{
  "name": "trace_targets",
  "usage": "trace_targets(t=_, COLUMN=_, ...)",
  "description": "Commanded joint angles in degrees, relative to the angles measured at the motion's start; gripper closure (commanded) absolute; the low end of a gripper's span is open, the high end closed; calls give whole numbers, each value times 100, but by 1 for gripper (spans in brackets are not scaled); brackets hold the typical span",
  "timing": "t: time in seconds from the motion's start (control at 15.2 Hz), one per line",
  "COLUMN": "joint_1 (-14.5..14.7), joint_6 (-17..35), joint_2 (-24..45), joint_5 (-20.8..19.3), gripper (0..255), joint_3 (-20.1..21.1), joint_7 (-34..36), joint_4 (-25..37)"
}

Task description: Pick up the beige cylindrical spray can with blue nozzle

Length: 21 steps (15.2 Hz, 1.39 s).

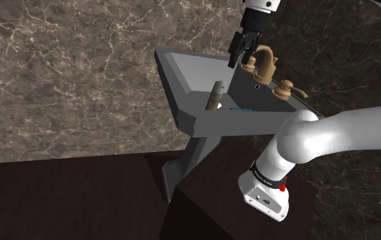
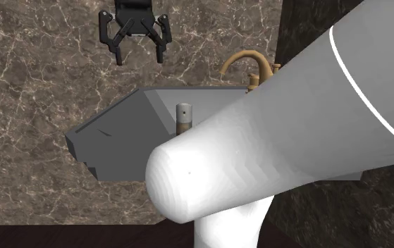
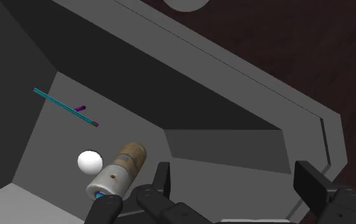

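1. The tool (image 1: pixel 242 52) hangs released above the grey sink (image 1: pixel 189 75), its two black fingers spread wide with nothing between them. This is plainest in the second exterior view, where the tool (image 2: pixel 137 48) stands out against the brown marble wall (image 2: pixel 40 77).
2. The spray can (image 1: pixel 217 94) stands upright on the floor of the sink's basin, near the basin's middle. Its long axis is vertical, with a tan lower body and a pale grey top.
3. In the wrist view the spray can (image 3: pixel 123 167) is seen from above and a little aside. Its grey top faces the camera, and the small blue nozzle (image 3: pixel 99 196) at that end points upward.
4. A white round drain (image 3: pixel 90 162) lies just beside the can's base.
5. The can is well below the tool, off to one side of the open fingers (image 3: pixel 163 181) rather than between them.
6. A slim teal rod (image 3: pixel 65 107) with a small purple piece lies flat on the basin floor, apart from the can, toward the faucet edge of the sink.
7. The bronze faucet (image 1: pixel 264 57) arches over the sink's back edge, close beside the tool.
8. In the second exterior view the can (image 2: pixel 185 118) rises to about the rim of the sink (image 2: pixel 118 134), and the white arm (image 2: pixel 294 127) covers the basin's right part.
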Motion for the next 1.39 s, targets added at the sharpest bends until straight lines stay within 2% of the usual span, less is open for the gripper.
trace_targets(t=0.0, joint_1=0, joint_6=0, joint_2=0, joint_5=0, gripper=0, joint_3=0, joint_7=0, joint_4=0)
trace_targets(t=0.73, joint_1=-494, joint_6=658, joint_2=2009, joint_5=-443, gripper=0, joint_3=-937, joint_7=-604, joint_4=383)
trace_targets(t=1.25, joint_1=-813, joint_6=957, joint_2=3667, joint_5=-538, gripper=0, joint_3=-1517, joint_7=-1046, joint_4=1046)
trace_targets(t=1.32, joint_1=-815, joint_6=1035, joint_2=3683, joint_5=-537, gripper=0, joint_3=-1520, joint_7=-1046, joint_4=984)
